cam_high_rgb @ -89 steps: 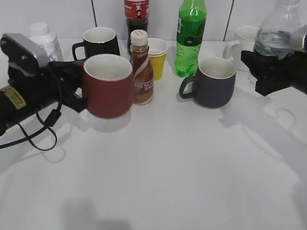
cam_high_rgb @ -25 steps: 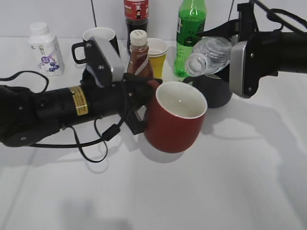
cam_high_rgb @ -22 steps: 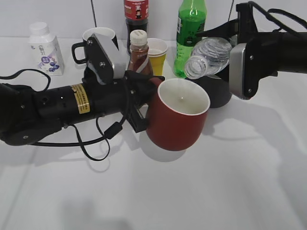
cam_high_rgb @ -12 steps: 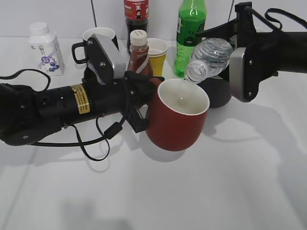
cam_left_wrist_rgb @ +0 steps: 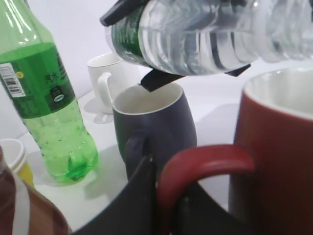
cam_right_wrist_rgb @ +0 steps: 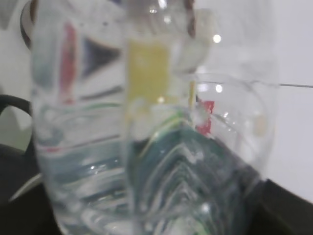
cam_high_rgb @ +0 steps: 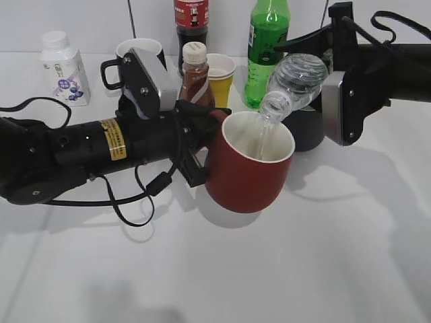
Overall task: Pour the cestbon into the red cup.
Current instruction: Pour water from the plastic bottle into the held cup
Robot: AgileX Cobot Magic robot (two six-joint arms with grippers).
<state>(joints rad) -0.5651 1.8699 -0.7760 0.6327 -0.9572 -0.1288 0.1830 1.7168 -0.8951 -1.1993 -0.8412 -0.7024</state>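
My left gripper (cam_high_rgb: 202, 145) is shut on the handle (cam_left_wrist_rgb: 205, 164) of the red cup (cam_high_rgb: 248, 173) and holds it above the table in the middle. My right gripper (cam_high_rgb: 322, 67) is shut on the cestbon (cam_high_rgb: 291, 81), a clear ribbed bottle tipped mouth-down over the cup. Water streams from its mouth into the cup's white inside. In the left wrist view the cestbon (cam_left_wrist_rgb: 215, 34) lies across the top above the red cup (cam_left_wrist_rgb: 279, 147). In the right wrist view the cestbon (cam_right_wrist_rgb: 146, 127) fills the frame and hides the jaws.
A navy-grey mug (cam_high_rgb: 306, 128) stands right behind the red cup. A green soda bottle (cam_high_rgb: 267, 47), a yellow paper cup (cam_high_rgb: 221, 79), a brown Nescafe bottle (cam_high_rgb: 195, 74), a black mug (cam_high_rgb: 138, 54), a cola bottle (cam_high_rgb: 191, 17) and a white jar (cam_high_rgb: 62, 67) line the back.
The right gripper has tipped the cestbon further down, bringing its mouth over the red cup's rim, and water now runs into the cup. The left arm has held the cup still.
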